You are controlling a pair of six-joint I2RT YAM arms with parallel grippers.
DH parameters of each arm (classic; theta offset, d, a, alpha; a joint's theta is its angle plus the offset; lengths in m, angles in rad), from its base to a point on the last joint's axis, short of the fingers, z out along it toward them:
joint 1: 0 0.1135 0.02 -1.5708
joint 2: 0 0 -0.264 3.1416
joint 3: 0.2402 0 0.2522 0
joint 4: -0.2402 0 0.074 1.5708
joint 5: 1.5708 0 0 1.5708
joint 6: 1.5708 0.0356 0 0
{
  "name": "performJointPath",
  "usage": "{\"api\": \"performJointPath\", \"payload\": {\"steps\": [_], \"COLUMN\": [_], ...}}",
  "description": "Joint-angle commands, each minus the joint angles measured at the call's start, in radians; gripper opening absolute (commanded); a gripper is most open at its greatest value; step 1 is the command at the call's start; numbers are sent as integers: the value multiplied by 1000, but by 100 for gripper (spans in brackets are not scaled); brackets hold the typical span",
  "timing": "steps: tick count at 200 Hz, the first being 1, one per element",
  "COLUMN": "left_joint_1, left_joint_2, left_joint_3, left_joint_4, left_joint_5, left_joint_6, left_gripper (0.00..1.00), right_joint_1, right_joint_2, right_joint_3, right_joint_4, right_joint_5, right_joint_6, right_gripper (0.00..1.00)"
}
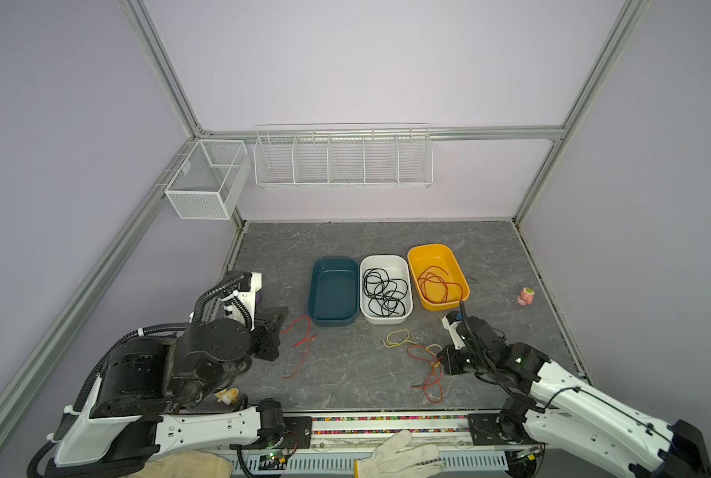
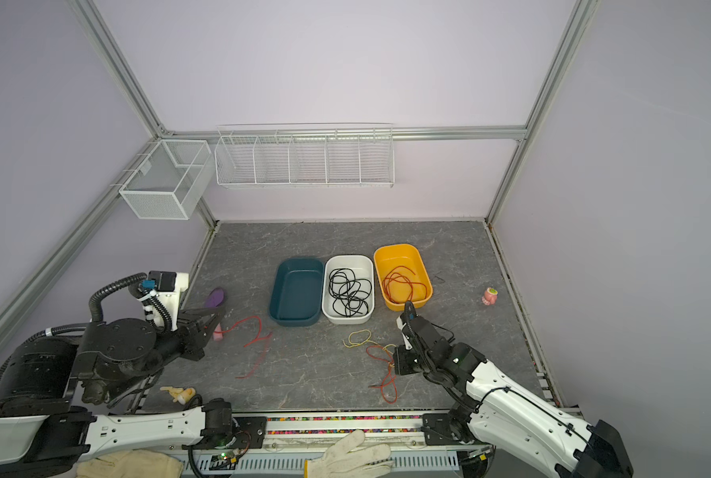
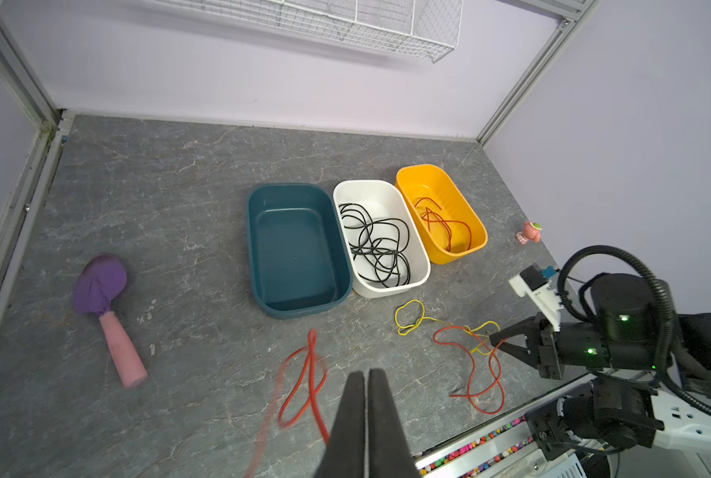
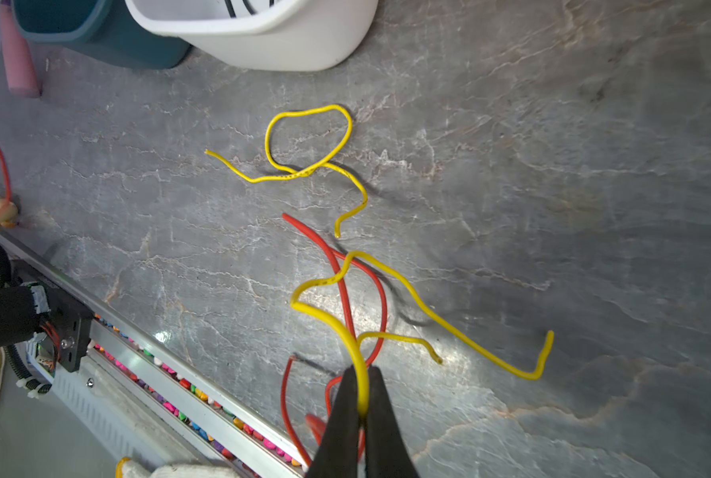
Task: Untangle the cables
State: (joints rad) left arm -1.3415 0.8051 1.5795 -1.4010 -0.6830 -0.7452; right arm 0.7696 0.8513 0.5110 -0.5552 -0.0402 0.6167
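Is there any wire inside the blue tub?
No, the blue tub shows only its bare bottom, while the black wires lie in the white tub beside it.

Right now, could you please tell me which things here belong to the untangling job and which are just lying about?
Job: yellow cable in the right claw; loose red cables; black cable in the white tub; red cable in the yellow tub; teal tub.
Lying about: purple scoop; pink figurine; white glove.
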Motion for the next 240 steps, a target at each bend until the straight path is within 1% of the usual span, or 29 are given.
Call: {"api": "performJointPath", "payload": {"steps": [1, 6, 26, 33, 46, 61, 79, 99, 111, 122, 133, 153, 181, 208, 240], "left_joint_1": [6, 5, 6, 5, 5, 6, 5, 6, 5, 6, 6, 7, 12, 16, 18], "left_joint_2": [44, 52, 93, 114, 146, 174, 206, 250, 279, 308, 335, 380, 428, 439, 440], "left_joint_3": [80, 88, 115, 122, 133, 143, 164, 193, 204, 211, 214, 212, 211, 192, 158], "left_joint_4": [-4, 7, 45, 50, 61, 86, 113, 143, 162, 181, 201, 236, 275, 324, 371], "left_joint_5": [-7, 16, 38, 47, 62, 78, 90, 110, 128, 145, 160, 186, 214, 239, 256], "left_joint_6": [76, 89, 115, 122, 132, 148, 164, 183, 193, 204, 212, 231, 247, 250, 244], "left_gripper": [0, 0, 0, 0, 0, 0, 0, 0, 0, 0, 0, 0, 0, 0, 0], "right_joint_1": [-9, -8, -9, -8, -8, -9, -4, 10, 23, 41, 68, 136, 203, 232, 272], "right_joint_2": [34, 37, 43, 38, 17, -8, -27, -38, -46, -51, -51, -41, 19, 85, 101], "right_joint_3": [-21, -23, -13, -6, 6, 22, 44, 80, 98, 114, 133, 163, 207, 219, 189], "right_joint_4": [69, 77, 85, 79, 73, 79, 84, 78, 88, 112, 134, 186, 225, 301, 430], "right_joint_5": [-54, -60, -79, -79, -85, -127, -204, -258, -288, -322, -347, -359, -320, -304, -261], "right_joint_6": [-1, -4, -31, -42, -64, -98, -143, -186, -195, -198, -199, -194, -176, -113, -17], "right_gripper": [6, 6, 6, 9, 17, 26, 43, 60, 67, 71, 74, 78, 80, 81, 81]}}
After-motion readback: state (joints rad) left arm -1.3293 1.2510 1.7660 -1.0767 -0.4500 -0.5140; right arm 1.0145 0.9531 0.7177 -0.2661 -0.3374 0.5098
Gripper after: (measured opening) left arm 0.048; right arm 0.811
